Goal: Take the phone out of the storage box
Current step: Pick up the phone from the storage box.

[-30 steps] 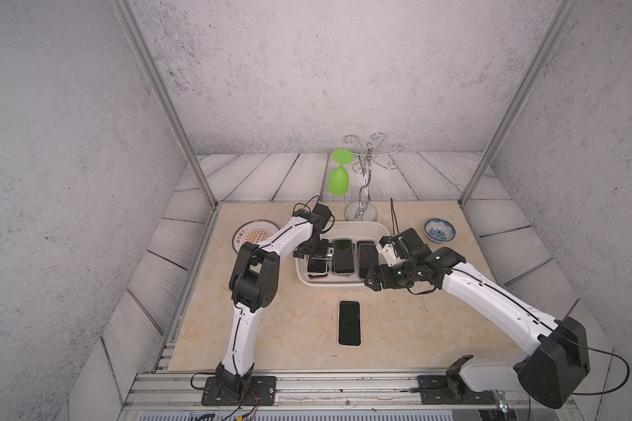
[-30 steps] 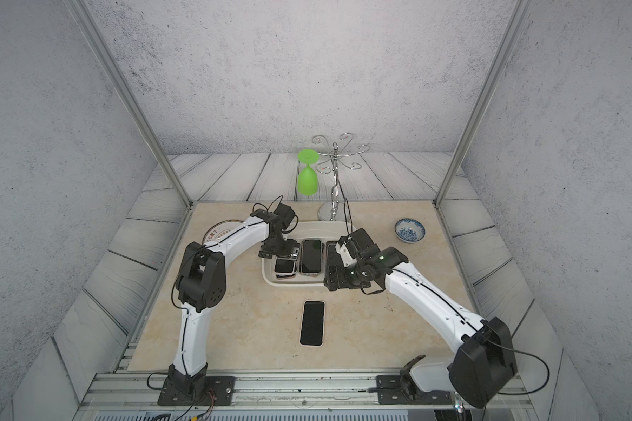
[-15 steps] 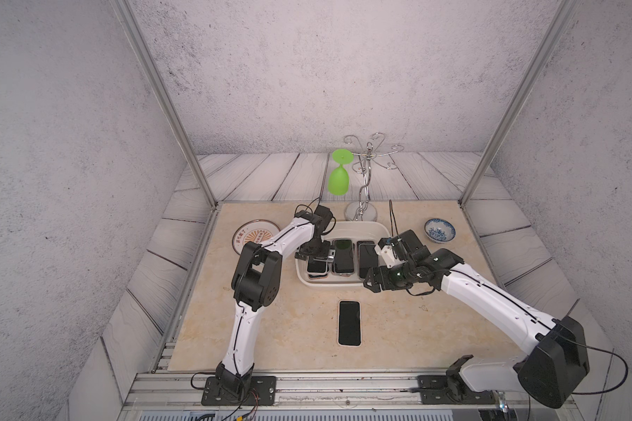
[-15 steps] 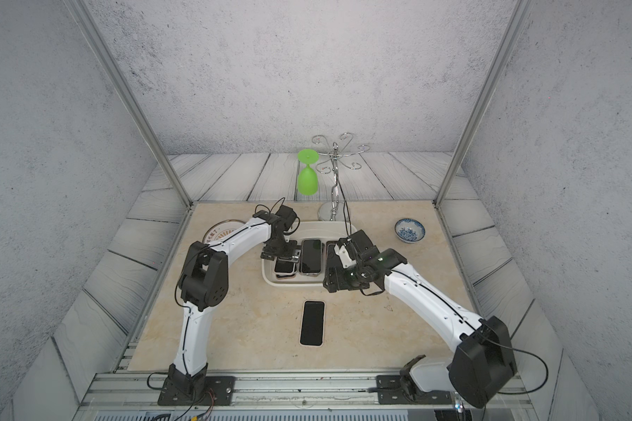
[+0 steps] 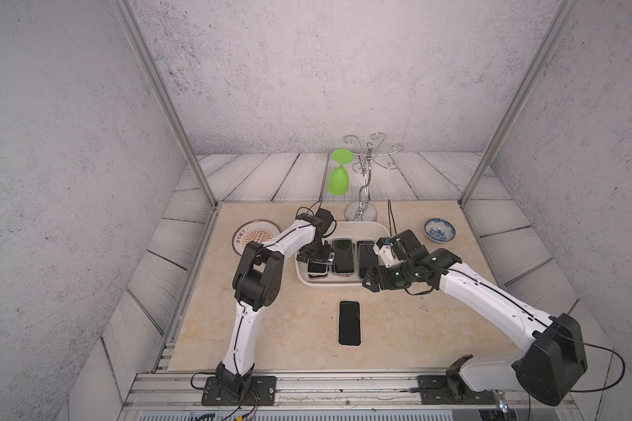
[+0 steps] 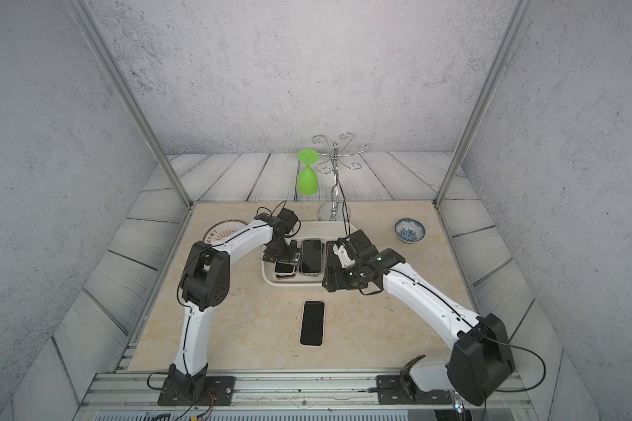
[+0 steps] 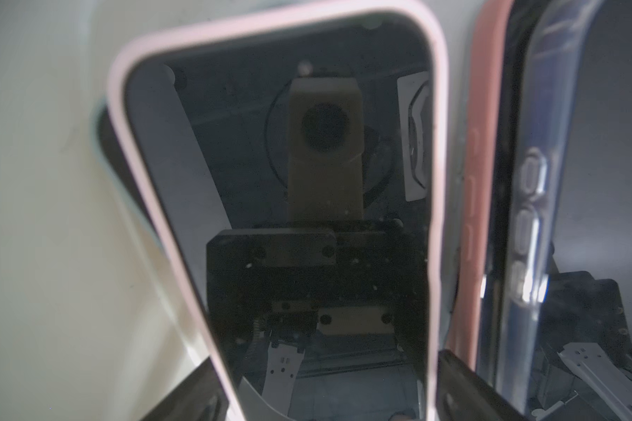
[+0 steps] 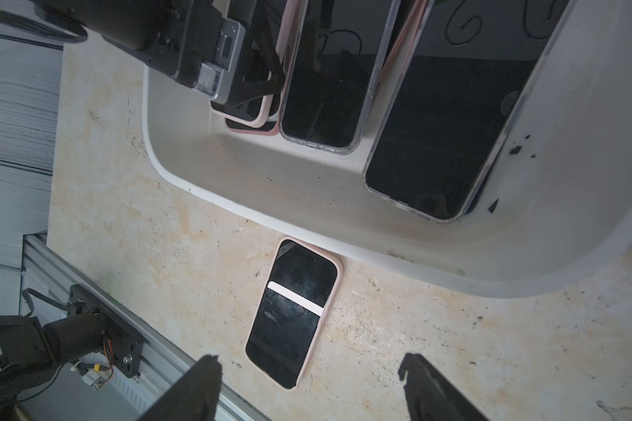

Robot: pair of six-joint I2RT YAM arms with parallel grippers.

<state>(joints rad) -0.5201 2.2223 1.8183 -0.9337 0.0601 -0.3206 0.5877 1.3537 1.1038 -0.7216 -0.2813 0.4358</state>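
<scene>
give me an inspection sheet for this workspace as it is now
surface: beige stone-look table, lightly speckled
job's things: white storage box holds several phones, screens up; pink-cased phone lies on top of another; one loose phone lies on the table outside the box
clutter: patterned plate, blue-and-white bowl, green goblet hanging from a wire rack
grippers: left pincer straddles the pink-cased phone, contact unclear; right pincer open, empty, over the table
cables: wrist cable rises off the right arm; base cable loops behind it
surroundings: grey textured walls, metal posts
</scene>
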